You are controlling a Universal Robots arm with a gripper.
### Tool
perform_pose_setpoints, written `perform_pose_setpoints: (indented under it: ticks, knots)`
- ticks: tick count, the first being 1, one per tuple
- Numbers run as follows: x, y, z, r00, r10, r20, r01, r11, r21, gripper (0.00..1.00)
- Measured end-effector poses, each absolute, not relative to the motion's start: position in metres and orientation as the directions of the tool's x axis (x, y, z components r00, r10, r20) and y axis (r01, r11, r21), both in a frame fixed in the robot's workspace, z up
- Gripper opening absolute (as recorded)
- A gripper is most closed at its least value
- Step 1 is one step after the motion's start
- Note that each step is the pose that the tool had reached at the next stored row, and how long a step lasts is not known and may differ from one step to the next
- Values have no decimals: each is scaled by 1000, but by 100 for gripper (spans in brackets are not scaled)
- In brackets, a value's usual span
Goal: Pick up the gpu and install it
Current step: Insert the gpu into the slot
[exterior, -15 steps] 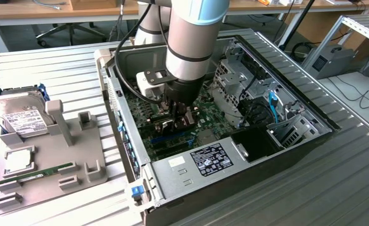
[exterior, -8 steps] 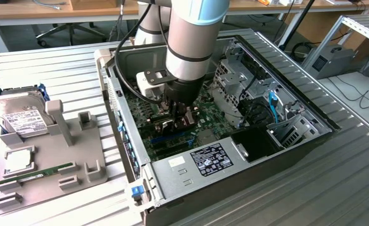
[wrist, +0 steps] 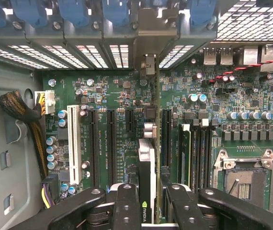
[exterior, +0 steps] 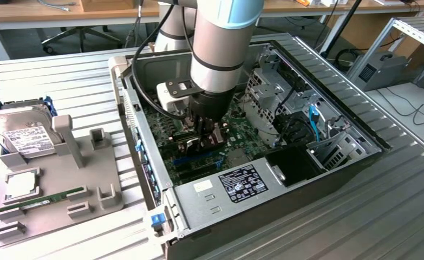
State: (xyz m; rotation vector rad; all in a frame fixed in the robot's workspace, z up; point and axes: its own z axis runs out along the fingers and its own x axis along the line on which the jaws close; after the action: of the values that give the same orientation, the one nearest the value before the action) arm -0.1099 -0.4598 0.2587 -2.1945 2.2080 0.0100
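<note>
The gpu [wrist: 147, 165] stands on edge between my fingers [wrist: 127, 206], a thin dark card with a green logo at its near end. Its silver end bracket [wrist: 148, 64] reaches toward the slotted rear wall of the case. My gripper [wrist: 152, 211] is shut on it from both sides. The card runs parallel to the long black slots [wrist: 111, 143] of the green motherboard [wrist: 127, 96], over the slot beside them. I cannot tell whether it touches that slot. In the exterior view my gripper [exterior: 206, 140] hangs low inside the open computer case [exterior: 341, 162] with the gpu [exterior: 196, 145] between its fingers.
A white slot [wrist: 73, 143], a braided cable bundle [wrist: 21, 110] and the processor socket [wrist: 244, 177] flank the card. Drive cages [exterior: 269, 92] and the power supply [exterior: 242, 184] crowd the case. On the exterior view's left, a grey holder [exterior: 99, 184] carries a hard drive [exterior: 20, 132] and a green memory stick [exterior: 42, 199].
</note>
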Motion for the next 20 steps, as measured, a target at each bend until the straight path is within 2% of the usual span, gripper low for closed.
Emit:
perform_pose_setpoints:
  ticks: [20]
  knots:
    - [-110,-461,256,-18,-1000,-24,-1000,18,-15,27]
